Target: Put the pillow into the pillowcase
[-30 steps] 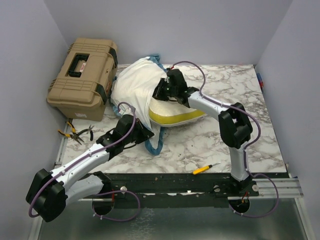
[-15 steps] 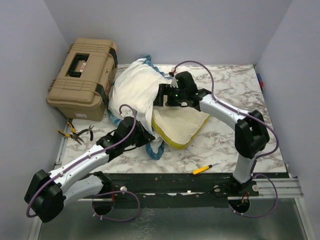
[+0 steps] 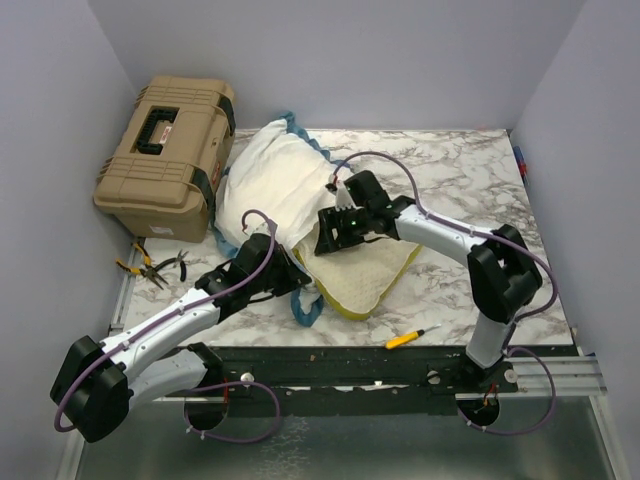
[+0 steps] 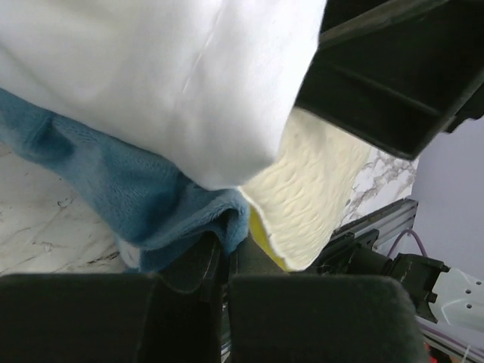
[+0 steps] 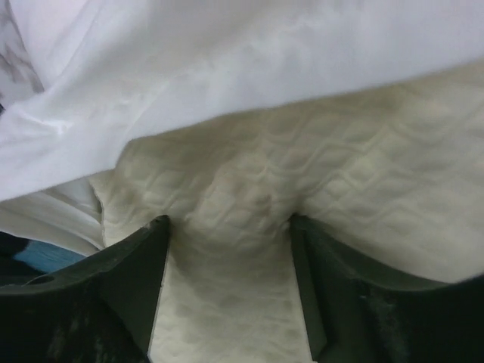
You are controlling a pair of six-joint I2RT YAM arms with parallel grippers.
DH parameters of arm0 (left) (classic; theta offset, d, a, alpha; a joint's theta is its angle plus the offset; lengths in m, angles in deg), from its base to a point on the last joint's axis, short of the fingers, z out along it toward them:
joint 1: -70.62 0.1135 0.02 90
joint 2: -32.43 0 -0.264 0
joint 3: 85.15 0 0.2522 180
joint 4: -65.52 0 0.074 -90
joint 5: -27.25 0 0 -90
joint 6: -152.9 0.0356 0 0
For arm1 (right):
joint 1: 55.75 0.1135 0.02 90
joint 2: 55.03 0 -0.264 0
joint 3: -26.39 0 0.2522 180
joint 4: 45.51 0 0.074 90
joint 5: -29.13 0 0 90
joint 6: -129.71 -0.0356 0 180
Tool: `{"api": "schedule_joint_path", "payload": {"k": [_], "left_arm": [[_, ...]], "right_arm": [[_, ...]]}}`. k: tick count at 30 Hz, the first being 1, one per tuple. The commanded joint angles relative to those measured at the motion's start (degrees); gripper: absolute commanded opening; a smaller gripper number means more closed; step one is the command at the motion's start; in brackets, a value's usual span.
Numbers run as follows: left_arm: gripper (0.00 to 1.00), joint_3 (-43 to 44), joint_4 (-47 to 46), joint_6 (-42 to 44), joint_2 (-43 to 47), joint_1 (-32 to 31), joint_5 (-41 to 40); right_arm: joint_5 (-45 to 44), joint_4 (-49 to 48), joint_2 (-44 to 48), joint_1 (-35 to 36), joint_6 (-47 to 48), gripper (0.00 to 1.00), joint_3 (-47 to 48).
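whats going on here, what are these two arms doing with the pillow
A pillow is being put into a pillowcase. The left tool is clamped on the blue trim of the pillowcase at its mouth; the right tool is open, pressed on the pillow. The pillow is only partly in: the near end lies out on the table.
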Motion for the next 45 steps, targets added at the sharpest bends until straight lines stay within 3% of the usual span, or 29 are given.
{"api": "schedule_joint_path", "payload": {"k": [1, 3, 5, 10, 16, 19, 23, 28, 31, 34, 37, 41, 45], "left_arm": [[0.00, 2.43, 0.00, -0.38, 0.50, -0.66, 3.11], [0.00, 2.70, 0.01, -0.51, 0.55, -0.67, 3.63], [0.00, 2.99, -0.01, -0.65, 0.73, -0.73, 4.25], [0.00, 1.97, 0.14, -1.87, 2.16, -1.48, 5.06], [0.00, -0.76, 0.49, -2.76, 1.29, -4.67, 5.45], [0.00, -1.17, 0.87, -2.46, -2.29, -5.59, 6.36], [0.00, 0.16, 1.59, -0.04, -7.52, -6.21, 6.51], [0.00, 3.21, 3.35, 2.77, -8.51, -6.38, 4.40], [0.16, 6.01, 4.96, 4.88, -7.16, -6.37, 3.04], [0.41, 8.61, 6.12, 6.73, -5.37, -6.36, 2.69], [0.59, 10.66, 7.09, 9.08, -4.13, -6.29, 4.20], [0.67, 12.84, 9.61, 12.16, -3.83, -6.21, 6.65], [0.73, 15.68, 13.77, 11.98, -4.31, -6.05, 1.52]], "right_arm": [[7.79, -1.81, -4.73, 2.97, -0.35, 0.49, 1.38], [8.68, -4.17, -7.46, 2.99, -3.31, 0.20, 3.93], [8.37, -6.32, -9.99, 2.85, -7.36, 0.01, 7.49], [10.15, -19.33, -15.11, 0.36, -22.85, 0.00, 12.96], [3.14, -38.37, -18.17, -3.20, -40.08, 0.00, 10.93], [1.68, -45.21, -18.30, -3.76, -44.21, 0.00, 9.32], [8.40, -44.46, -18.99, -3.68, -42.18, 0.00, 11.10], [9.67, -32.47, -11.75, -4.37, -32.94, 0.16, 4.08], [9.77, -21.61, -7.25, -5.48, -25.75, 0.39, 2.02], [7.76, -10.10, -2.86, -6.80, -19.34, 0.63, 1.64], [4.56, -2.59, 0.93, -8.30, -14.16, 0.79, 2.12], [0.01, 4.45, 3.95, -10.71, -8.00, 0.90, 3.50], [-4.12, 5.96, 4.07, -16.32, -5.76, 0.93, 3.74]]}}
